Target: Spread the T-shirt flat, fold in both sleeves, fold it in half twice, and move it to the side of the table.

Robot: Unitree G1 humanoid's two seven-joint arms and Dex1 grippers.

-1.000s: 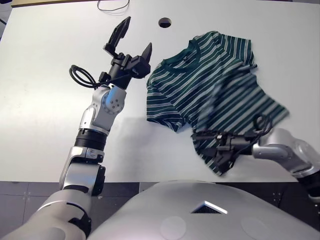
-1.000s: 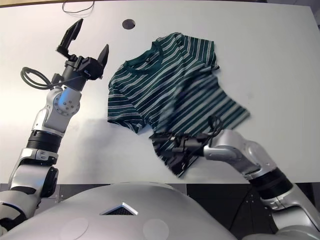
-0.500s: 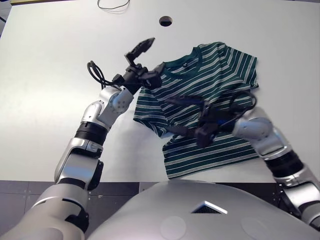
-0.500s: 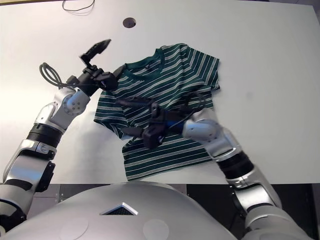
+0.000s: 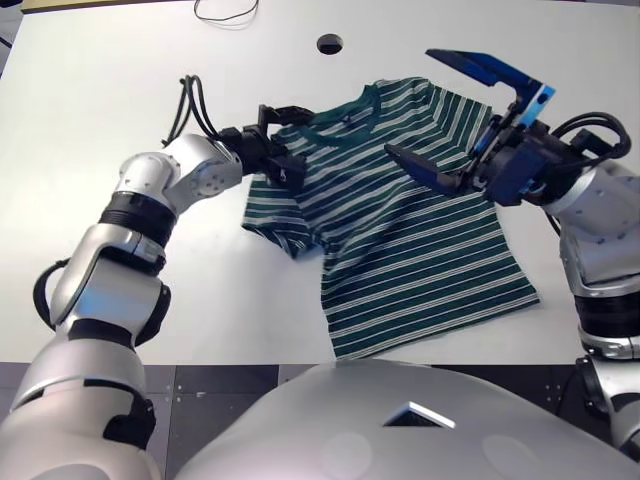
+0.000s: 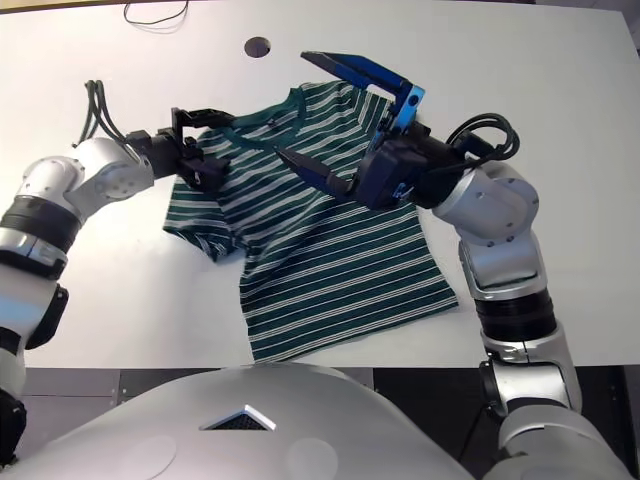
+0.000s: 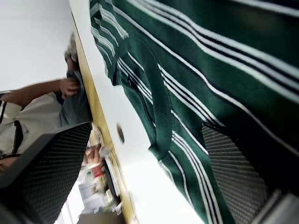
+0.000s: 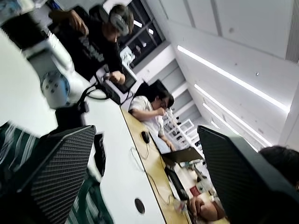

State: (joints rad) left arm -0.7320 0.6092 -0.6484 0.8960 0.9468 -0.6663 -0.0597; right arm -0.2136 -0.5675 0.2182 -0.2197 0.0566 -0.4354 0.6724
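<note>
On the table [image 5: 100,80], T-shirt [image 5: 400,250] lies; left gripper [image 5: 292,143] at shoulder (right gripper [image 5: 410,100] agape).

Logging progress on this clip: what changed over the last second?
The right gripper let go of the T-shirt hem and rose, open, above it. The T-shirt slid toward the robot's left and straightened. The left gripper came down open at its shoulder. The hole and cable stayed put.

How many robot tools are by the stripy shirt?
2. The left tool is at the T-shirt's shoulder beside the collar, fingers apart. The right tool hangs open above the shirt's other side.
</note>
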